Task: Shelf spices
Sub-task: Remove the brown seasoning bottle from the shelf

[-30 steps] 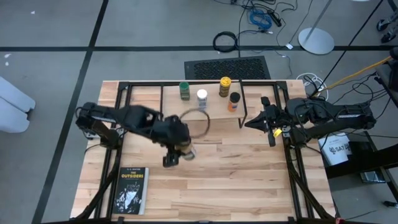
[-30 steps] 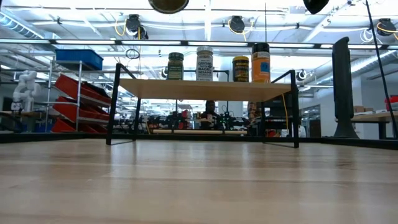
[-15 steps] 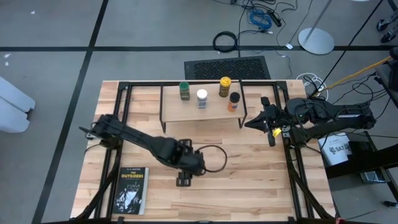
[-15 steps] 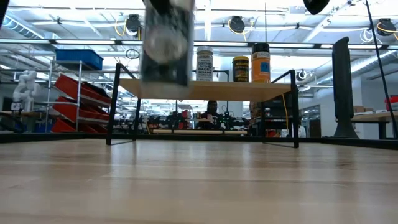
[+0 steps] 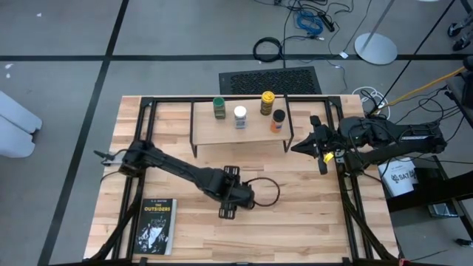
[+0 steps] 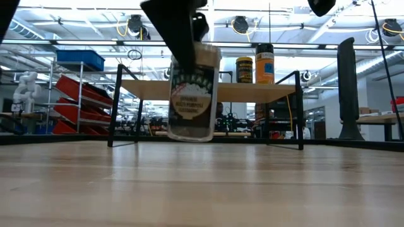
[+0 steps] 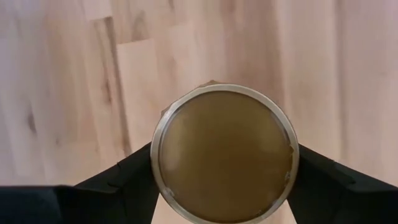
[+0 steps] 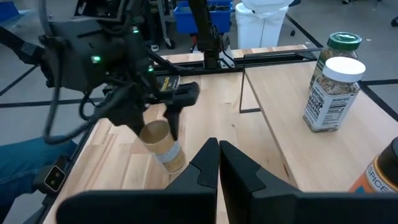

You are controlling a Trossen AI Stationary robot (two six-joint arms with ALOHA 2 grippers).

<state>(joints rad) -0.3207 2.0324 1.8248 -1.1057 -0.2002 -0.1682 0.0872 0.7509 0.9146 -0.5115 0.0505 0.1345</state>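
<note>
Tan-lidded jar (image 7: 224, 151) sits clamped in your left gripper (image 5: 238, 198), held tilted just above the table (image 5: 310, 214), well in front of the shelf (image 5: 222, 131). Right gripper (image 8: 218, 163), fingers together, waits beside the shelf's end.

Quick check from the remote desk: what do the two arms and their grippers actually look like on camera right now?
Both arms are dark, almost black, jointed segments. The left arm carries a thin black cable looping beside its wrist, and its housing shows small green lights in the right wrist view. The left gripper has two flat, dark, wedge-shaped fingers. The right arm bears a yellow marking near the right gripper, whose fingers are black and tapered.
</note>
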